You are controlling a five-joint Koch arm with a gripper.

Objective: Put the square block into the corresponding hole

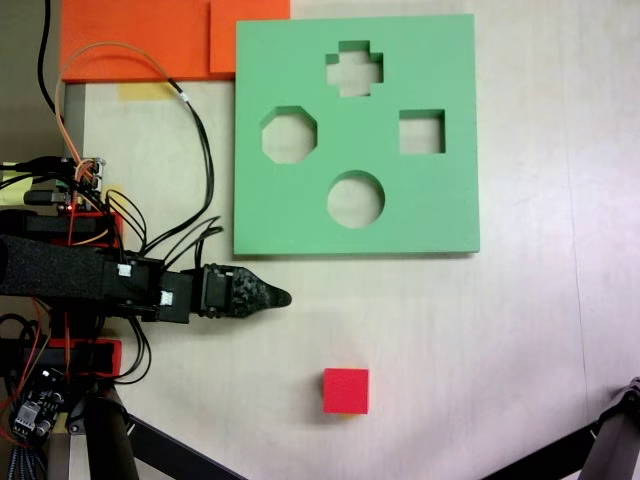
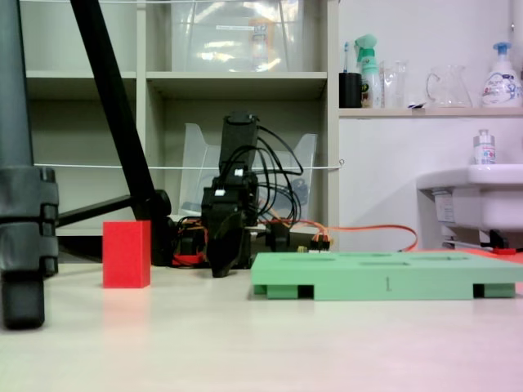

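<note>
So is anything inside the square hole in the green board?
No. In a fixed view the square hole in the green board shows bare table. The red cube sits apart on the table.

A single "1" — on the green foam board's front edge

Count: one red cube, one green foam board with four cut-outs — one cross, one octagon, one square, one circle. Two orange foam sheets. One arm, one tool.
</note>
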